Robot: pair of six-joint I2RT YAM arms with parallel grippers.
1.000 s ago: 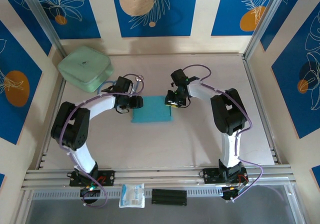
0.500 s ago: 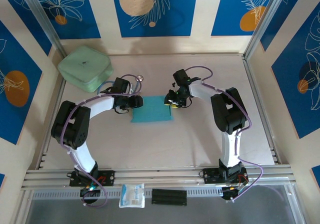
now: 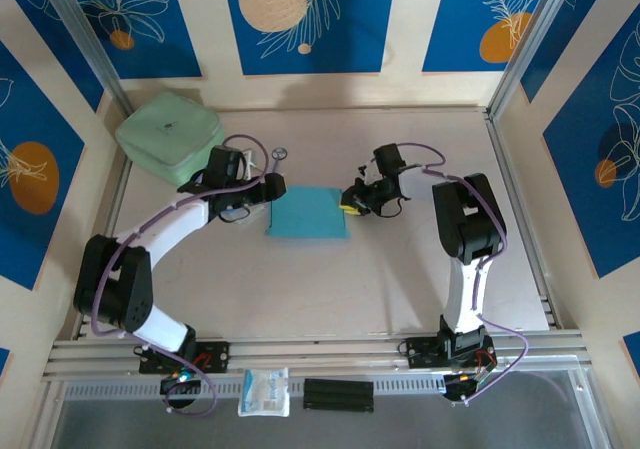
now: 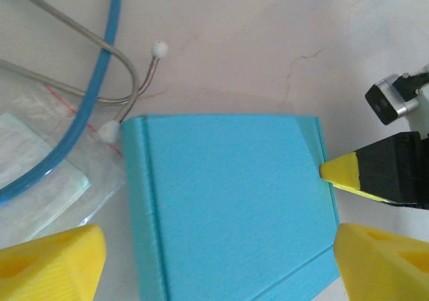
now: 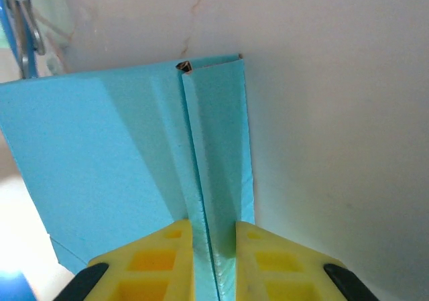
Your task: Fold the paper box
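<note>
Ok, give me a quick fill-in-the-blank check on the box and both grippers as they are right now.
1. The paper box lies flat with its ____ face up.
2. The right gripper is ____ on a raised fold at the box's edge.
3. The left gripper, at the box's other side, has its jaws ____.
4. The mint-green case sits at the far ____ corner of the table.
Missing words: teal; shut; open; left.

The left arm [image 3: 165,224] and right arm [image 3: 460,289] are white with fat black joints. A thin purple cable loops along each. The left gripper [image 4: 220,237] and right gripper [image 5: 211,226] have bright yellow fingers [image 4: 53,261] (the right ones show square holes). Tiny lights glow on the bases [image 3: 183,357] at 6 o'clock.
</note>
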